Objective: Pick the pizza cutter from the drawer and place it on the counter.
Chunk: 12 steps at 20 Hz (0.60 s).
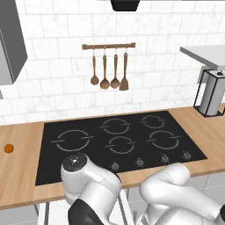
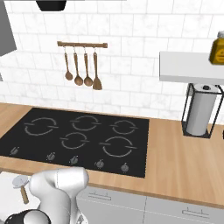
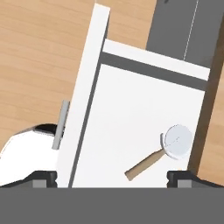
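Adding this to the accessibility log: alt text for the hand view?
Looking down into the open white drawer, the pizza cutter lies flat on its floor, round wheel near one side wall, brown handle angled away. The pincer hangs above, tips spread wide and clear of the tool. Wood-grain flooring shows beyond the drawer front and its grey handle.

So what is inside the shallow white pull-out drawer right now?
The shallow white pull-out drawer is open and holds the pizza cutter, with its round silvery wheel and short brown wooden handle, lying flat near one side. The drawer's near end is cut off by the hand view's bottom edge.
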Available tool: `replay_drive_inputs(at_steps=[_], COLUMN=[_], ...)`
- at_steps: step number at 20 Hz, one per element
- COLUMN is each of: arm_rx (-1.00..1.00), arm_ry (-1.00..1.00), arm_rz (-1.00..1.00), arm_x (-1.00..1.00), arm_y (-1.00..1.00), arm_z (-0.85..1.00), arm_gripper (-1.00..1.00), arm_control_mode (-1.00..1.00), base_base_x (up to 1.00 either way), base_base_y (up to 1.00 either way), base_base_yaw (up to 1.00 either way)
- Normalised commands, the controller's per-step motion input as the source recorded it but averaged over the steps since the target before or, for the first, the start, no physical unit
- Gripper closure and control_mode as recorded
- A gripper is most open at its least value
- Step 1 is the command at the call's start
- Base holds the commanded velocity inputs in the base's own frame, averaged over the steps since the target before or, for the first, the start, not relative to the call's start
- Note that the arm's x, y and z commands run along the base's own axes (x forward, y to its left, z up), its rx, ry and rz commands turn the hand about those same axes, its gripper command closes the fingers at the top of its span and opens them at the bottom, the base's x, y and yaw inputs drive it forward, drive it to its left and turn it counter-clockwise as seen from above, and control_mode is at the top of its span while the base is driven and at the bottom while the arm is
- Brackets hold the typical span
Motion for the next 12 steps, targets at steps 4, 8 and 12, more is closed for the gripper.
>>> replay_drive_inputs(at_steps=[4, 8, 12], arm_rx=[-0.01, 0.0, 0.0], arm_ry=[0.0, 0.01, 0.0], arm_rz=[0.01, 0.0, 0.0], arm_x=[-0.06, 0.0, 0.0], arm_y=[0.0, 0.1, 0.01], arm_z=[-0.37, -0.33, -0.27], arm_gripper=[-1.0, -1.0, -1.0], arm_control_mode=[-1.0, -1.0, -1.0], base_base_x=[0.0, 0.0, 0.0], base_base_y=[0.0, 0.0, 0.0], base_base_yaw=[0.0, 0.0, 0.0])
